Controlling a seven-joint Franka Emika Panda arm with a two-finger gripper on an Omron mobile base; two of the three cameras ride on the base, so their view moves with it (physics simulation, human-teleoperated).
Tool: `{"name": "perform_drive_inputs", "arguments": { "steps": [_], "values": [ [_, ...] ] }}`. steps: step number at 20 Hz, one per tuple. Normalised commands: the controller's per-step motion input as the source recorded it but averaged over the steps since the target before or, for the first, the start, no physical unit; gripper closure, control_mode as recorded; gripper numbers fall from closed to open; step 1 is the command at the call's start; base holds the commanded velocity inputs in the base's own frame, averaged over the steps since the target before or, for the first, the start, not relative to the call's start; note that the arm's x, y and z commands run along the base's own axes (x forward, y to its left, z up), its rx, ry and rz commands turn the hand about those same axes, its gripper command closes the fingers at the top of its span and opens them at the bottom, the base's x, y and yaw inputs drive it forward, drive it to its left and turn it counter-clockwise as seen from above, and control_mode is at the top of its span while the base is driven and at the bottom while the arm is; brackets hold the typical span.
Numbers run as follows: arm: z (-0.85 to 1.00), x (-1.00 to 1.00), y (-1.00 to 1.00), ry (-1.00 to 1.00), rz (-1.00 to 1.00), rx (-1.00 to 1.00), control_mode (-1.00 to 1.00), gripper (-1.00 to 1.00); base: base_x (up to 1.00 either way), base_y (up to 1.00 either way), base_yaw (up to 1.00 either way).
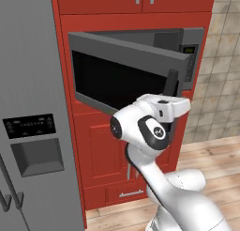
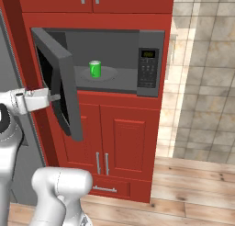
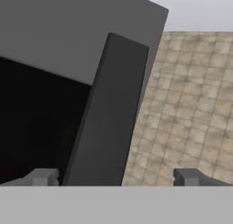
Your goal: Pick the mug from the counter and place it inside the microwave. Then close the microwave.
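The mug point(image 2: 95, 68), bright green with a pale rim, is seen upright inside the microwave point(image 2: 151, 46), on the round grey turntable point(image 2: 108, 75), left of the cavity's middle and well apart from the walls. The microwave is built into the red cabinetry point(image 2: 119, 142); its button panel point(image 2: 148, 69) with a small green display sits at the right edge of the box. The microwave door point(image 2: 62, 89) is swung partly open, hinged at the left edge, its dark glass facing outward to the left.

In the left base view the door point(image 1: 124, 68) is shown spanning most of the opening, with the black handle point(image 1: 170, 83) at its free right edge. The gripper point(image 1: 171, 103) is held in front of that handle, at about its mid-height, close against the door's outer face near the free edge; whether it touches cannot be told. In the hand view the handle point(image 3: 107, 114) is seen as a dark slanted bar rising between the fingertips point(image 3: 44, 176), nearer the left one. The two tips are set wide apart, so the fingers are spread and nothing is clamped.

A grey fridge point(image 1: 28, 131) with a dispenser panel stands left of the cabinetry. A beige tiled wall point(image 2: 206, 82) and wooden floor point(image 2: 197, 188) are seen to the right.
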Motion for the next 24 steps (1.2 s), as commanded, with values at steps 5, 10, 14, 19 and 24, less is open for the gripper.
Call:
{"name": "perform_drive_inputs", "arguments": {
  "steps": [5, 10, 14, 19, 24],
  "values": [
    [0.17, 0.27, -0.45, 0.09, 0.08, 0.03, -1.0, -1.0, 0.0, 0.0, 0.0],
    [0.21, 0.31, -0.38, 0.11, 0.07, 0.03, -1.0, -1.0, 0.0, 0.0, 0.0],
    [0.16, 0.34, -0.36, 0.11, 0.07, 0.05, -1.0, -1.0, 0.0, 0.0, 0.0],
    [0.15, 0.37, -0.29, 0.08, 0.07, 0.06, -1.0, -1.0, 0.0, 0.0, 0.0],
    [0.11, 0.41, -0.26, 0.07, 0.08, 0.08, -1.0, -1.0, 0.0, 0.0, 0.0]
  ]
}}
